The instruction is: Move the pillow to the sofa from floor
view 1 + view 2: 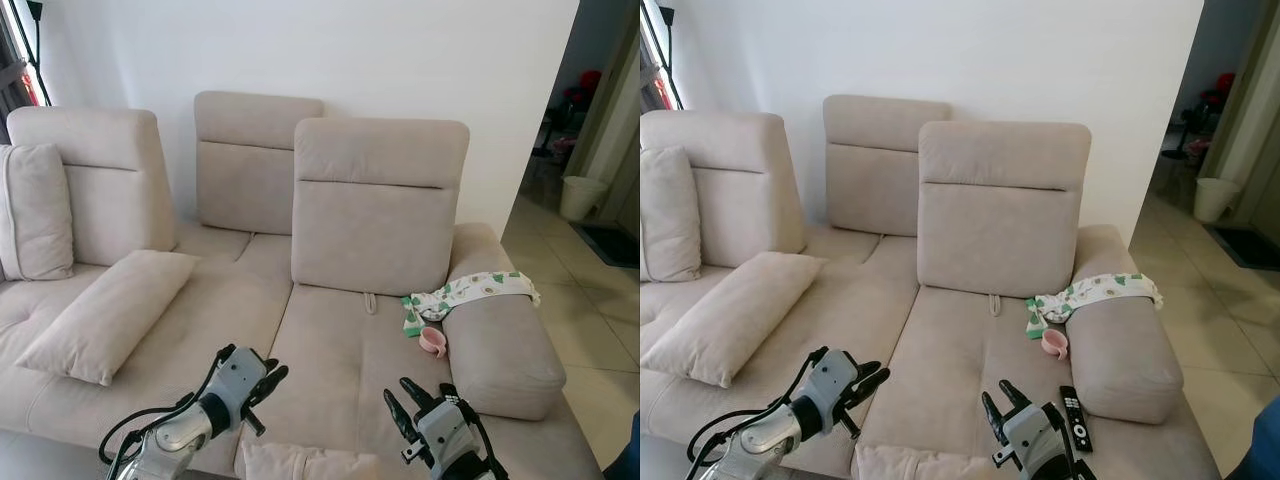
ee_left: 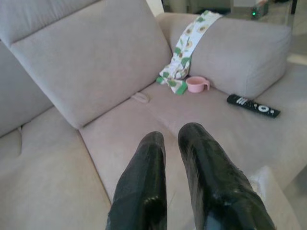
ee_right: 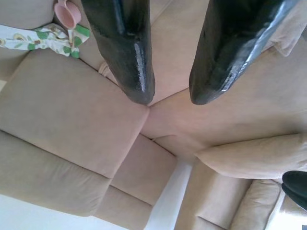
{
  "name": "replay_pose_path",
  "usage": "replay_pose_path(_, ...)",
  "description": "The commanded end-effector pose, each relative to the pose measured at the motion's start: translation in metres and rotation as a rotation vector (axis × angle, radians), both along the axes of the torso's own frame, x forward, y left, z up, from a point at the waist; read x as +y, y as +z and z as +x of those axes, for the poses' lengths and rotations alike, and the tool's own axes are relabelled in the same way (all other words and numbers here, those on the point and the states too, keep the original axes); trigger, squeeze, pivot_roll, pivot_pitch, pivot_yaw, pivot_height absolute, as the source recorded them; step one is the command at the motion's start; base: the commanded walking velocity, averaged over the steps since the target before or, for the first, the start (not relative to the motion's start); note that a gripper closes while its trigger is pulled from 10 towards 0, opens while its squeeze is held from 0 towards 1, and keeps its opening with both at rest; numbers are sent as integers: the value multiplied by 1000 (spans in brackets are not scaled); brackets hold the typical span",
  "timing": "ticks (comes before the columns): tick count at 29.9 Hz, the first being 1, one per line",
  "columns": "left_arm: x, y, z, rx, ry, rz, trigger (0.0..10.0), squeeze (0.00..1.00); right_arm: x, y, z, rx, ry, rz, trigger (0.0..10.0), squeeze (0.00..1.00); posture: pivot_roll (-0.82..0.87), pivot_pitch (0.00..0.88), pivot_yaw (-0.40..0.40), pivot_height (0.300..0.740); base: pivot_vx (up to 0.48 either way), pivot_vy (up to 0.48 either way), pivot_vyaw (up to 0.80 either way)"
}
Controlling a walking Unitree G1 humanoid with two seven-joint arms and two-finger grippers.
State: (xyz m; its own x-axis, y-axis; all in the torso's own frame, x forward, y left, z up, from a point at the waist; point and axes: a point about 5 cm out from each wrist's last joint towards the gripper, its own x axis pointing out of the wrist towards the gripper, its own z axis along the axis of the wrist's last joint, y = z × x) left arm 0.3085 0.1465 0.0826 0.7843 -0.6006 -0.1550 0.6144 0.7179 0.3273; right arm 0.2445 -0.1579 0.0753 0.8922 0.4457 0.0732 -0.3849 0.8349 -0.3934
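Note:
A beige pillow shows at the bottom edge of the left eye view, low by the front of the beige sofa, between my two arms. Its corner appears beside my left fingers. My left gripper hovers over the seat front just left of it, fingers close together with nothing between them. To the pillow's right, my right gripper is open and empty above the seat. A second beige pillow lies on the sofa's left seat.
A black remote, a pink cup and a patterned cloth sit by the right armrest. Another cushion leans at the far left. A tiled floor and a white bin lie to the right.

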Motion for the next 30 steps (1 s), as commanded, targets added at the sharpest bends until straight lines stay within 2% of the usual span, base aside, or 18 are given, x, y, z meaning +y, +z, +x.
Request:
replay_pose_path(1,6,-1,2,0,16,26,10000,0,2,-2,-1,16,16,3,10000,0,92,0,37,715,0,0,0)
replay_pose_path(11,4,-11,-4,50,-25,48,10000,0,2,-3,-1,23,20,4,10000,0,91,0,33,690,0,0,0)
replay_pose_path(15,-2,-17,-8,71,-49,47,10000,0,1,-4,-3,30,18,2,10000,0,88,0,29,675,0,0,0)
replay_pose_path(30,-8,-21,-9,77,-68,49,10000,0,0,-4,-3,31,13,2,10000,0,85,0,28,635,0,0,0)
